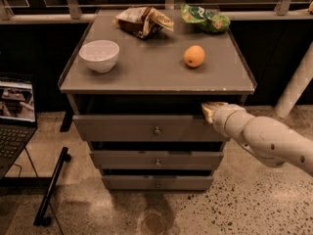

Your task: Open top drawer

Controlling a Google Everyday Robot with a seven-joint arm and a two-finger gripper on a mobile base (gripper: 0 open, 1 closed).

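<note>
- The top drawer (pixel 122 128) sits just under the cabinet top (pixel 161 80), above the other two. Its grey front is the widest, with a small knob (pixel 157 130) at its middle.
- A dark gap shows above that front, but it seems to stand in line with the two below. I would call it shut, not open, with all of the pull left.
- The gripper (pixel 210 110) is at the drawer's upper right corner, at the gap under the cabinet top and well right of the knob. The pale arm (pixel 264 137) reaches in from the near right.
- The gripper is clenched, but I cannot tell whether it has hold of the drawer's edge.
- There are three drawers in all. The two lower drawers (pixel 156 159) look shut, each with one knob.
- On top are one white bowl (pixel 99 55) at left, one orange (pixel 194 56) right of centre, and two snack bags (pixel 143 21) along the far edge.
- One open laptop (pixel 14 111) sits off to the left.
</note>
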